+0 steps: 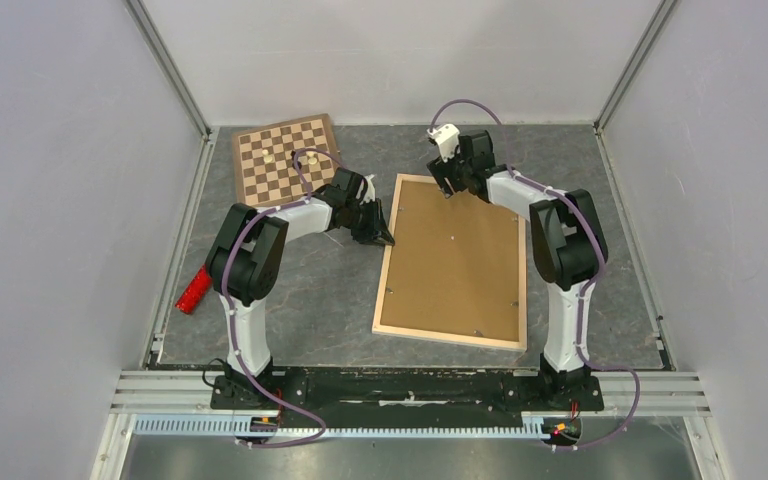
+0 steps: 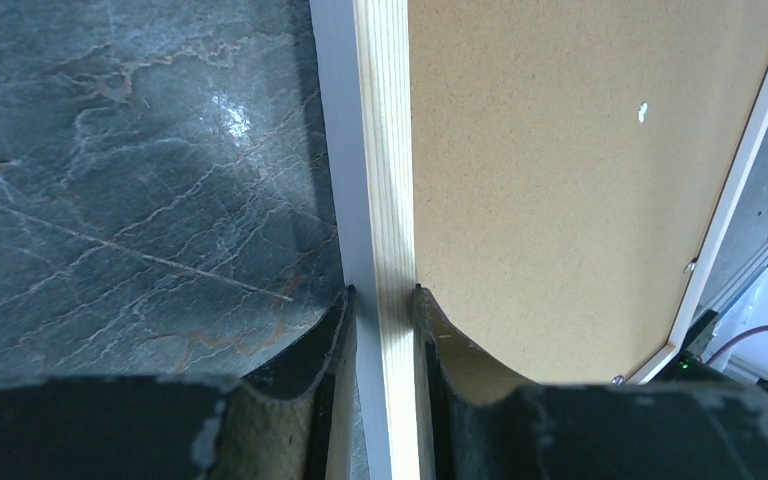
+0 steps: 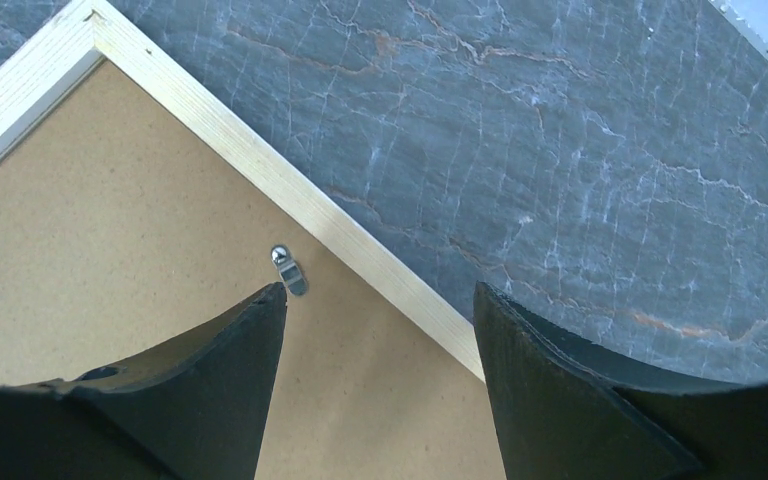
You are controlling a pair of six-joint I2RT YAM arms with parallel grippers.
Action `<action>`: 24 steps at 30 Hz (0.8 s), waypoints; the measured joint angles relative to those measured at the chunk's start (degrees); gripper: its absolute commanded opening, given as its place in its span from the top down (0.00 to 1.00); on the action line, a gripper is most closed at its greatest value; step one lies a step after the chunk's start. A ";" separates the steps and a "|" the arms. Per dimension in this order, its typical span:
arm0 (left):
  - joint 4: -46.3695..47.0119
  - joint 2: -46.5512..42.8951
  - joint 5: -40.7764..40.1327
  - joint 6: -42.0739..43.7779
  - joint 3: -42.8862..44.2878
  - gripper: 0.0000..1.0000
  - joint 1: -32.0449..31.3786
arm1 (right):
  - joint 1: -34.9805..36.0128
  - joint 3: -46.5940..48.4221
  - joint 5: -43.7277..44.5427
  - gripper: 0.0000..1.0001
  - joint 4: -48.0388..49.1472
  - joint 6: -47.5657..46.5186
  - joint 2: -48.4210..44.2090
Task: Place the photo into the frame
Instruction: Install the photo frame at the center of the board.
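Observation:
The frame [image 1: 450,337] lies back-up on the dark table, its thin light wooden bars around a brown backing board [image 1: 455,260]. My left gripper [image 1: 385,238] is shut on the frame's left bar [image 2: 385,180], one finger outside it and one on the board side [image 2: 383,292]. My right gripper [image 1: 447,185] hangs open over the frame's far edge [image 3: 290,190]. Its fingers straddle the bar without touching it [image 3: 380,287], and one stands beside a small metal clip [image 3: 290,272]. The photo is hidden from every view.
A wooden chessboard [image 1: 286,158] with a few pieces lies at the back left, just behind the left arm. A small red object [image 1: 193,291] sits by the left wall. Grey walls close in the table on three sides.

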 measured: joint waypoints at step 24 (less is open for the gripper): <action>-0.59 0.42 0.74 0.07 0.52 0.98 0.11 | 0.81 0.66 0.72 0.29 -0.33 -0.15 3.02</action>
